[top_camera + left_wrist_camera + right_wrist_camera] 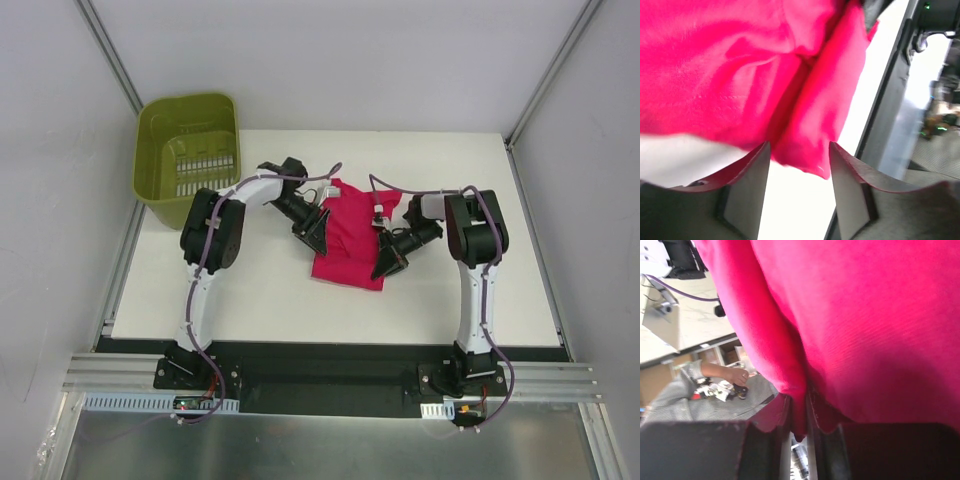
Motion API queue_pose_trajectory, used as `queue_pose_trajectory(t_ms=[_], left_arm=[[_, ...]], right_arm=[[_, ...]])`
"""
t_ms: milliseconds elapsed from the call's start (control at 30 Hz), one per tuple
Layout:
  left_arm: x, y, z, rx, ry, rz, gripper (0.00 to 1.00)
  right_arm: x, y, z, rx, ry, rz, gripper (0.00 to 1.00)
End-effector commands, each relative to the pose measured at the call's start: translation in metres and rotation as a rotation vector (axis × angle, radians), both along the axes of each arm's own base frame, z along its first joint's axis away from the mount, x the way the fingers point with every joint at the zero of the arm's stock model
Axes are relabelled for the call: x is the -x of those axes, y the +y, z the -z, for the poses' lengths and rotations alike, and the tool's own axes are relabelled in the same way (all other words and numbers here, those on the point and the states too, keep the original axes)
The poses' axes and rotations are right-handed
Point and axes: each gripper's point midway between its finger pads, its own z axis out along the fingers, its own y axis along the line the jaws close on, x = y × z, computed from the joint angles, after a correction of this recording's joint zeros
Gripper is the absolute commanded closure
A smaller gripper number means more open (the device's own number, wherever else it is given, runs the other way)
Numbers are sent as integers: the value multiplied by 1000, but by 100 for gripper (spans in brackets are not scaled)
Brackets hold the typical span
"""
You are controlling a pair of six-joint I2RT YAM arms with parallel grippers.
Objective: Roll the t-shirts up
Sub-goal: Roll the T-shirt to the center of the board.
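Note:
The magenta-red t-shirt (pixel 350 238) lies mostly flat, its front edge folded over, at the middle of the white table. My left gripper (pixel 316 228) sits at its left edge. In the left wrist view this gripper (pixel 799 146) stands open, and a corner of the t-shirt (pixel 740 75) hangs loose between the two fingertips, touching neither pad. My right gripper (pixel 388 262) is at the shirt's right front edge. In the right wrist view it (pixel 799 405) is shut on a thin fold of the t-shirt (pixel 865 330), which fills most of that view.
A green basket (pixel 190 155) stands at the table's back left corner. The white table (pixel 250 300) ends at a black rail in front of the arm bases. Grey walls with metal posts close in the back and both sides.

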Motion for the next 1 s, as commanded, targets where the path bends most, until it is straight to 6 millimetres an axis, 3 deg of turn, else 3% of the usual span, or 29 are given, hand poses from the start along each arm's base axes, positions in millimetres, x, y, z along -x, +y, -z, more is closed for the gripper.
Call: queue_pose_trajectory(t_ms=[0, 33, 67, 133, 167, 200, 233, 300, 333, 367, 433, 467, 667, 967], left_arm=[[-10, 4, -86, 53, -385, 77, 48], [-4, 6, -85, 34, -424, 103, 46], [2, 7, -100, 36, -510, 132, 45], [15, 6, -84, -28, -656, 244, 45], [20, 6, -95, -31, -753, 271, 44], [28, -1, -90, -40, -847, 341, 44], [28, 2, -70, -83, -920, 365, 44], [31, -3, -78, -61, -1090, 401, 43], [41, 2, -57, -100, -1115, 435, 42], [31, -12, -75, -44, -1257, 405, 42], [41, -17, -61, -23, -1329, 448, 41], [35, -22, -66, -21, -1395, 435, 41], [37, -31, -41, -24, -1453, 515, 41], [36, -26, 2, -84, -1446, 622, 42]], right_arm=[[-2, 1, -5, 37, 62, 4, 90], [-4, 2, -4, 49, 59, 0, 90], [-4, 1, -2, 66, 77, 8, 90], [-7, 1, 1, 88, 69, 6, 92], [-8, 2, 2, 96, 76, 6, 92], [-7, 2, 3, 99, 84, 3, 93], [-6, 1, 2, 102, 107, 4, 94], [-7, 3, 5, 105, 140, 3, 94], [-7, 2, 4, 105, 157, 8, 94], [-7, 2, 3, 99, 163, 10, 94], [-7, 2, 1, 82, 191, 4, 95], [-7, 2, 0, 77, 209, 1, 95], [-12, 1, -6, 17, 254, 21, 95], [-14, 3, -12, -16, 306, 23, 95]])
